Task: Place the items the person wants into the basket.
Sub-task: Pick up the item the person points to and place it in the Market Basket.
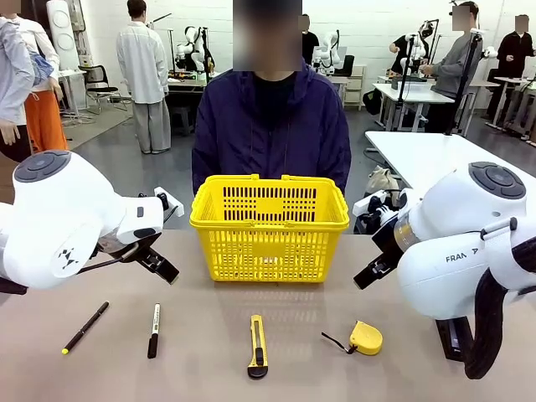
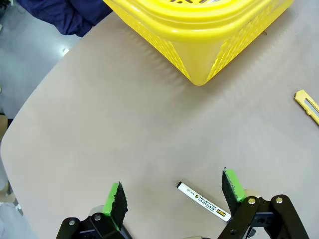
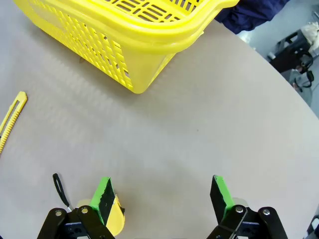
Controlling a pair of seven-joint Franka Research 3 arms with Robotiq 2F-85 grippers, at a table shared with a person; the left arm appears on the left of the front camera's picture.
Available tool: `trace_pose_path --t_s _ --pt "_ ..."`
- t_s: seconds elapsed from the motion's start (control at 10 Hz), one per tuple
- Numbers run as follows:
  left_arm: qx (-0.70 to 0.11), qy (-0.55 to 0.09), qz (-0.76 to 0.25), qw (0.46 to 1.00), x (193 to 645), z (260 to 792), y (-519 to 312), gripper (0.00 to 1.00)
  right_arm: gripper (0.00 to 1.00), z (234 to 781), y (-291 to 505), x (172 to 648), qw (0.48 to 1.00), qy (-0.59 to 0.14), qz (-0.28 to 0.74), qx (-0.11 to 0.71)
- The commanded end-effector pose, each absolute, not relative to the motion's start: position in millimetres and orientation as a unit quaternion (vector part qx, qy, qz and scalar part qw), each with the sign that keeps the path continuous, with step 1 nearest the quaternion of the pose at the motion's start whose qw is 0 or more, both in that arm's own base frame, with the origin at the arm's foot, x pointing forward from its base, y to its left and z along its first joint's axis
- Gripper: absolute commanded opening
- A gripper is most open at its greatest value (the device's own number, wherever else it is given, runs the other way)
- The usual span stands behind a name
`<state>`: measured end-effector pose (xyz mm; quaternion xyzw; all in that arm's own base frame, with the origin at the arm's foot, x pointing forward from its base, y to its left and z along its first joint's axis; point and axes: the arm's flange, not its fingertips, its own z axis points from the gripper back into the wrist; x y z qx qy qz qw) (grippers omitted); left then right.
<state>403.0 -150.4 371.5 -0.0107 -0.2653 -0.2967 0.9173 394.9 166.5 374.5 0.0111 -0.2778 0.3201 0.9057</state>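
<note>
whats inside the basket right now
Nothing shows inside the basket: over the rim only its slotted far wall is seen. The near wall covers most of the floor, so something small lying flat there cannot be ruled out.

Utility knife (image 2: pixel 306 102), apparently, half off-frame

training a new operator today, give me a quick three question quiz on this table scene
1. True or false: the utility knife already lies inside the basket.
2. Which item lies closest to the right end effector? A) pen B) tape measure C) marker
3. Fill in: the left end effector has its jaws ___.
Key: 1 false; 2 B; 3 open.
</note>
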Motion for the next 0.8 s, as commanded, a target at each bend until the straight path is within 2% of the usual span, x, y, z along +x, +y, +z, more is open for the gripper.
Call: trace_pose_path --t_s 0.0,0.7 --pt "-0.011 -0.265 -0.297 0.917 403.1 371.5 -150.2 1.0 1.0 374.4 166.6 394.9 0.906 -0.278 0.32 0.011" --pt "-0.011 -0.265 -0.297 0.917 403.1 371.5 -150.2 1.0 1.0 374.4 166.6 394.9 0.906 -0.278 0.32 0.011"
